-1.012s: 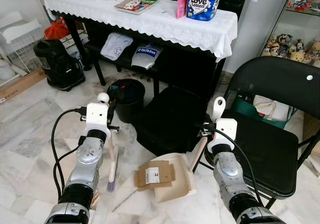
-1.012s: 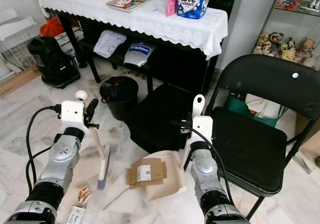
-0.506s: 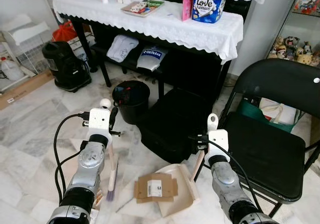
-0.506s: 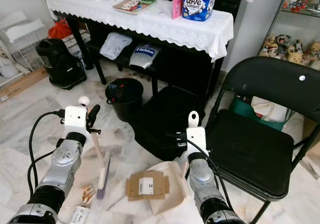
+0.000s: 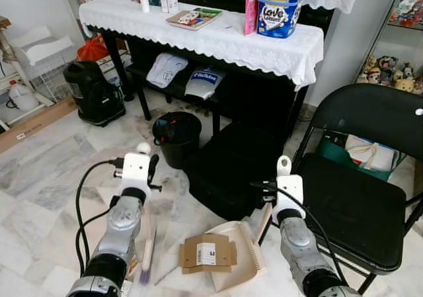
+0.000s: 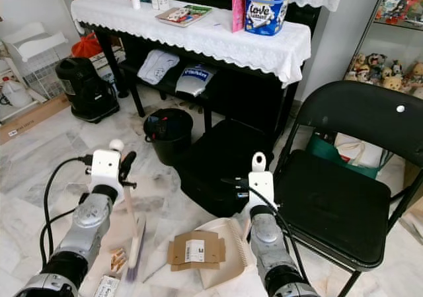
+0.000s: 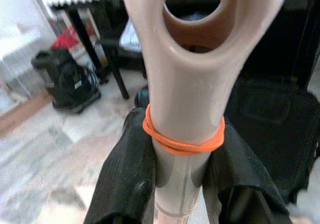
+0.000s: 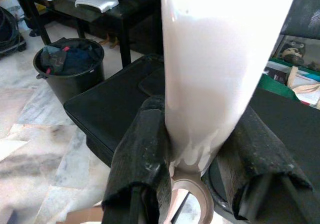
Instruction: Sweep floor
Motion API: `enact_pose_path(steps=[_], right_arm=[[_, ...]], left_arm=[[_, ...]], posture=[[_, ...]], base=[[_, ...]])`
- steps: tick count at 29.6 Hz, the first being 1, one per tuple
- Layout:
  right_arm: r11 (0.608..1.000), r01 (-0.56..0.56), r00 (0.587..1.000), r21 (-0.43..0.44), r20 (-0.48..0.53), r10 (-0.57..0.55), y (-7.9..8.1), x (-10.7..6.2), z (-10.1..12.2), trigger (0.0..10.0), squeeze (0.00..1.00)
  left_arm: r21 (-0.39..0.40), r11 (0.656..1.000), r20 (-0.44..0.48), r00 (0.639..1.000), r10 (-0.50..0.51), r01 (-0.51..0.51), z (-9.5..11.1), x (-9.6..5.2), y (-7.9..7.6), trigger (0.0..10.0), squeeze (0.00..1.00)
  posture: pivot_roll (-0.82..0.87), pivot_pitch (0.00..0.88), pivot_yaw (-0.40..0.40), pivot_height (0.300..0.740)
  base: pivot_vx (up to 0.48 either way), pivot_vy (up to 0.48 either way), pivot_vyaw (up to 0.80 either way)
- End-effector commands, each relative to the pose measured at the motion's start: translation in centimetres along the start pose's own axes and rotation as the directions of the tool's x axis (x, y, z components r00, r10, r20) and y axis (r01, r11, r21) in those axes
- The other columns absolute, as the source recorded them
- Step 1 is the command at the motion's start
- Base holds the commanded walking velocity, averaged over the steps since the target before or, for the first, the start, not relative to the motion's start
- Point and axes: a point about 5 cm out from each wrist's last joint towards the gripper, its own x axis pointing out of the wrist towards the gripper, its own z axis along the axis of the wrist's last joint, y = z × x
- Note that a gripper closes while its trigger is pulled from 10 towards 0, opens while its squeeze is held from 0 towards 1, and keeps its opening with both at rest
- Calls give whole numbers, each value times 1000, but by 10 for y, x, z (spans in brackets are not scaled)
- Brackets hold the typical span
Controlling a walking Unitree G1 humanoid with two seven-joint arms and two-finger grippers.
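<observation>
Marble floor (image 5: 46,178), head views: cardboard piece (image 5: 208,254) lying on beige dustpan (image 5: 238,257); brush (image 6: 135,244) upright, bristles down. Left wrist view: left gripper (image 7: 182,184) pinching brush handle. Right wrist view: right gripper (image 8: 200,169) clamped on dustpan handle.

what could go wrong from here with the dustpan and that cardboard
The flattened cardboard piece lies half across the front of the dustpan and could slide off if the right gripper tilts the pan by its handle.

The black bin sits beyond a black case, with the folding chair close to the right arm, so carrying the pan there may knock something.

The brush in the left gripper could scatter the small scraps.
</observation>
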Motion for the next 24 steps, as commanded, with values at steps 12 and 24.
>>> enact_pose_path(steps=[12, 24], right_arm=[[1000, 26, 996, 6, -84, -25, -8, -17, -28, 10000, 0], [1000, 12, 997, 13, -70, -11, -7, -19, -27, 10000, 0]], left_arm=[[-65, 996, -55, 997, 50, -54, -13, -4, 9, 10000, 0], [-286, 953, -173, 984, 47, -96, -29, -6, 18, 10000, 0]], posture=[[-65, 91, 45, 740], [-64, 101, 42, 740]], base=[[0, 0, 0], [0, 0, 0]])
